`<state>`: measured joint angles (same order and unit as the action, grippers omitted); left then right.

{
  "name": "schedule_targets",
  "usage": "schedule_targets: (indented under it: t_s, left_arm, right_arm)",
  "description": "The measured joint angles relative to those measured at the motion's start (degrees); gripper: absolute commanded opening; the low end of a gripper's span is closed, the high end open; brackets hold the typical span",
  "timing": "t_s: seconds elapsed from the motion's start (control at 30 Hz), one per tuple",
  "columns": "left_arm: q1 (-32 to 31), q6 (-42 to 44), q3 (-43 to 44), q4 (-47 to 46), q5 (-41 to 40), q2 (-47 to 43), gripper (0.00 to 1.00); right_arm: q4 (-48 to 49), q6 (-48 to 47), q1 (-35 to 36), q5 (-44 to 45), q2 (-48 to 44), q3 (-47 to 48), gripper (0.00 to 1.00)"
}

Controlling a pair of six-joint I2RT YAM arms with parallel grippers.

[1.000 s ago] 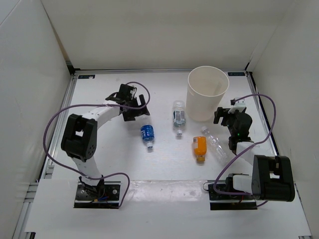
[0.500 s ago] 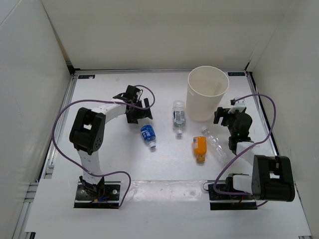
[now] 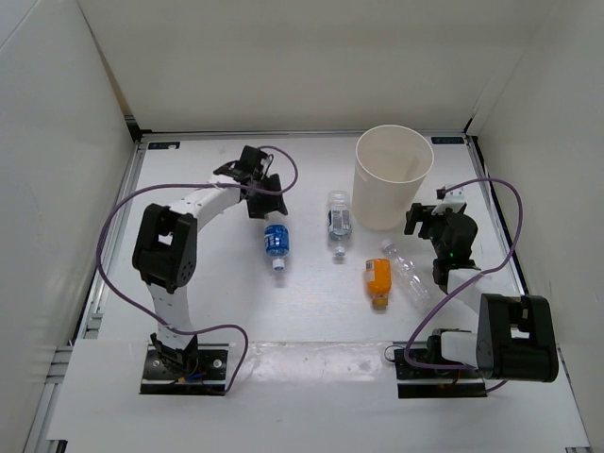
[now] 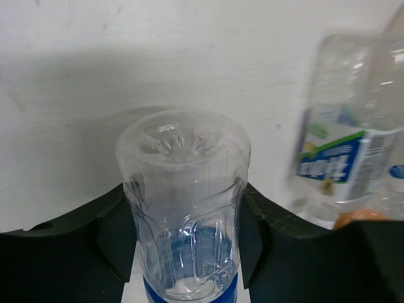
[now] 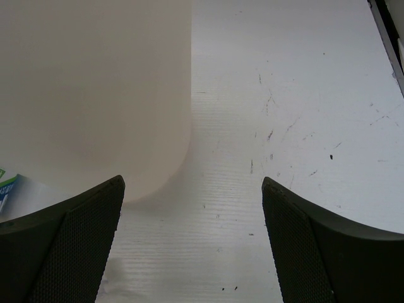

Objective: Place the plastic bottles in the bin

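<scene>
A white table (image 3: pixel 189 311) sits boxed in by plain white panels: a left wall (image 3: pixel 57 189), a far wall (image 3: pixel 302 66) and a right wall (image 3: pixel 557 142). Small dark scuffs (image 5: pixel 268 136) fleck its far right corner. The light is soft and even.

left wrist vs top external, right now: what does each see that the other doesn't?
Left wrist only: the left end effector up close, its fingers pressed against both sides of the blue-label bottle, whose moulded base faces the camera.
Top external only: the right end effector near the bin.
Both: the blue-label bottle, the grey-label bottle, and the orange bottle, the plain clear bottle and the bin, which are only slivers in the wrist view.
</scene>
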<state>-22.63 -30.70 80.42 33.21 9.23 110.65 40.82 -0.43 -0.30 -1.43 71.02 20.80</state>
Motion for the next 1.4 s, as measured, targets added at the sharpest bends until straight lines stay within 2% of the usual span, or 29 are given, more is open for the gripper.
schedule_targets:
  t_s: [0.13,0.33,0.43,0.5,0.57,0.8,1.07,1.1,1.17,1.23,1.3,1.4]
  left_arm:
    - [-0.8,1.0,9.4,3.8,-1.1,-0.9,0.39]
    - [-2.7,3.1,35.9,7.1,-4.5,-0.6,0.38]
    - [-5.2,6.5,50.8,2.5,-6.4,1.1,0.36]
    - [-7.6,9.4,56.1,-3.3,-7.1,1.2,0.35]
    - [-10.5,12.2,57.7,-9.9,-7.3,1.2,0.29]
    - [-17.9,21.0,56.6,-31.8,-7.2,8.1,0.26]
    - [-21.9,25.7,59.5,-40.7,-7.2,22.0,0.34]
    - [-22.2,25.8,59.3,-41.3,-7.2,22.9,0.41]
    - [-22.5,26.1,58.1,-41.6,-7.1,23.4,0.47]
    - [-22.6,26.2,56.5,-42.7,-7.0,23.3,0.67]
    - [-22.6,26.6,54.0,-44.0,-6.8,22.6,1.00]
    - [-22.6,27.9,49.2,-45.0,-6.6,20.4,1.00]
  right_arm:
    - [0.0,0.0,0.0,0.0,0.0,0.0,0.90]
    - [0.0,0.0,-0.1,-0.1,0.0,0.0,0.90]
    - [0.0,0.0,-0.1,-0.2,0.0,0.0,0.90]
    - [0.0,0.0,-0.1,-0.2,0.0,0.0,0.90]
    - [0.0,0.0,-0.1,-0.2,0.0,0.0,0.90]
    - [0.0,0.0,-0.1,-0.2,0.0,0.0,0.90]
    - [0.0,0.0,-0.1,-0.2,0.0,0.0,0.90]
    - [0.0,0.0,-0.1,-0.2,0.0,0.0,0.90]
    - [0.0,0.0,-0.1,-0.2,0.0,0.0,0.90]
    - [0.0,0.0,-0.1,-0.2,0.0,0.0,0.90]
    - [0.0,0.0,-0.1,-0.2,0.0,0.0,0.90]
    - [0.0,0.0,-0.1,-0.2,0.0,0.0,0.90]
